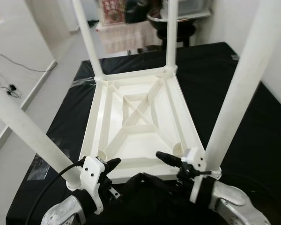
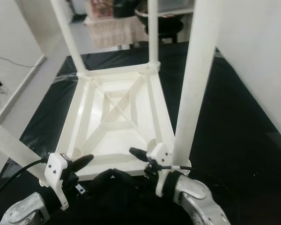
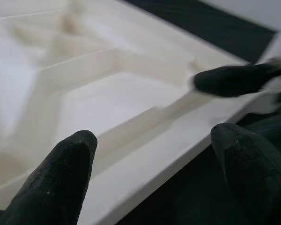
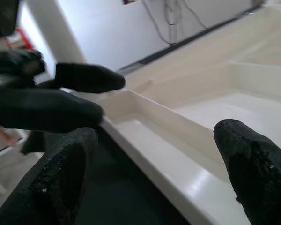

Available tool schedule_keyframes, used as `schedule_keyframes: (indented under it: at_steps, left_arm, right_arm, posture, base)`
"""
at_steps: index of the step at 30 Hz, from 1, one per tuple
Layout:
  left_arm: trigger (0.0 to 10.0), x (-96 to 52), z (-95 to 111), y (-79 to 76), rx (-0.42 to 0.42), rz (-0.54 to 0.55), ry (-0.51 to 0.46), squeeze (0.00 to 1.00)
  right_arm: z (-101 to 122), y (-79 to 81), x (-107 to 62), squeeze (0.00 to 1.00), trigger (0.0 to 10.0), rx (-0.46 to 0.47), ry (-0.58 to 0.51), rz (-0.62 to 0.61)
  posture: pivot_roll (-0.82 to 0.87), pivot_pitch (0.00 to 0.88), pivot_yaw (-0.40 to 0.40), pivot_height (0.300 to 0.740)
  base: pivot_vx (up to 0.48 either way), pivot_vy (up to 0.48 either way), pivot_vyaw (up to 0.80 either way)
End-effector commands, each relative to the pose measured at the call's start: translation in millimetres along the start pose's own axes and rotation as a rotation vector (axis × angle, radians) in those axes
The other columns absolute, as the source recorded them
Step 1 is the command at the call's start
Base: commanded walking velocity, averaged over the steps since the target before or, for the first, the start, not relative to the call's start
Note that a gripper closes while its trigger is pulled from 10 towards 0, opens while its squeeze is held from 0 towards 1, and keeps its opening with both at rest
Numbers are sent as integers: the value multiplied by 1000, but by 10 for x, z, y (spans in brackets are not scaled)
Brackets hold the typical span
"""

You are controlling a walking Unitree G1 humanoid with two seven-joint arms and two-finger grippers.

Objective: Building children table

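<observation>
Both grippers sit nearest: left gripper (image 1: 113,162) and right gripper (image 1: 163,156), fingers apart, empty, poised at the near rim of the table top (image 1: 139,123). It lies upside down on a black cloth (image 1: 225,79). All four legs (image 1: 236,89) stand in their corners; I judge assembly nearly complete, with turning it upright left. Beyond: pale floor (image 1: 33,56), white walls.

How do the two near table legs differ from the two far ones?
The near legs stand just behind the left hand and right hand and look thick; the far legs look thin, across the tabletop. All four are white, upright, at the corners of the upturned top.
</observation>
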State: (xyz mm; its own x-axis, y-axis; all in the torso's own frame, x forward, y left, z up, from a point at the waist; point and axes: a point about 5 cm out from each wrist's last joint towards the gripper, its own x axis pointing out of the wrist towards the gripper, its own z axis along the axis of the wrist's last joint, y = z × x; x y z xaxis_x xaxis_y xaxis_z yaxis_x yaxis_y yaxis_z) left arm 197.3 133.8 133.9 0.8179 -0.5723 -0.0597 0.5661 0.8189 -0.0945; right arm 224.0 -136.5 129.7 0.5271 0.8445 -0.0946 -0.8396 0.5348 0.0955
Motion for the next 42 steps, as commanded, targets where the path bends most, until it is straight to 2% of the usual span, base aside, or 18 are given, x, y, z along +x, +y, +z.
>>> schedule_keyframes:
  at_steps: [1,4,6,7,8,11,12,13,17,19,24,27,31,34,37,38,40,42]
  left_arm:
    - [10000,-80,-51,49,26,64,43,0]
    - [10000,-97,-56,55,34,86,50,0]
    - [10000,-177,-56,89,37,193,55,0]
    - [10000,-177,-56,89,37,193,55,0]
    - [10000,-255,-61,96,36,253,60,0]
    - [10000,-329,-71,87,40,297,69,0]
    - [10000,-406,-86,63,37,337,73,0]
    - [10000,-495,-90,49,56,389,74,0]
    - [10000,-591,-73,111,116,466,66,0]
    - [10000,-591,-73,111,116,466,66,0]
    - [10000,-721,-96,355,134,618,43,0]
    - [10000,-720,-93,448,151,655,35,0]
    - [10000,-714,-88,468,160,656,31,0]
    - [10000,-715,-38,653,189,705,4,0]
    - [10000,-693,-31,724,192,719,-12,0]
    - [10000,-693,-31,724,192,719,-12,0]
    - [10000,-577,-65,755,174,652,-28,0]
    - [10000,-553,-69,761,175,640,-34,0]
  right_arm:
    - [46,44,-21,0,10000,-10,-16,43]
    - [49,35,-37,0,10000,-15,-10,45]
    - [60,-22,-74,0,10000,-31,-1,22]
    - [60,-22,-74,0,10000,-31,-1,22]
    - [61,-62,-98,0,10000,-41,8,5]
    - [58,-96,-119,0,10000,-48,17,-7]
    - [53,-122,-133,0,10000,-55,26,-14]
    - [50,-149,-143,0,10000,-62,35,-18]
    - [51,-163,-144,0,10000,-67,43,-15]
    - [51,-163,-144,0,10000,-67,43,-15]
    - [37,-174,-160,0,10000,-70,60,-13]
    - [20,-165,-205,0,10000,-68,78,-4]
    - [16,-163,-221,0,10000,-69,85,0]
    - [26,-184,-287,0,10000,-71,96,0]
    - [33,-189,-294,0,10000,-72,97,2]
    - [33,-189,-294,0,10000,-72,97,2]
    - [63,-179,-276,0,10000,-78,91,9]
    - [70,-176,-273,0,10000,-81,90,10]
  posture:
    - [-66,100,92,740]
    - [-66,100,92,740]
    - [-60,105,103,740]
    - [-60,105,103,740]
    - [-51,109,104,740]
    - [-49,109,104,740]
    - [-43,111,105,740]
    - [-33,112,102,740]
    - [-32,113,102,740]
    - [-32,113,102,740]
    - [-30,119,101,740]
    - [-40,122,100,740]
    - [-40,122,100,740]
    - [-54,128,90,740]
    - [-62,126,86,740]
    - [-62,126,86,740]
    - [-82,129,90,740]
    - [-82,129,90,740]
  base:
    - [0,0,0]
    - [0,0,0]
    - [0,0,0]
    - [0,0,0]
    - [0,0,0]
    - [0,0,0]
    - [0,0,0]
    - [0,0,0]
    - [0,0,0]
    - [0,0,0]
    - [0,0,0]
    - [0,0,0]
    - [0,0,0]
    - [0,0,0]
    - [0,0,0]
    - [0,0,0]
    - [0,0,0]
    - [0,0,0]
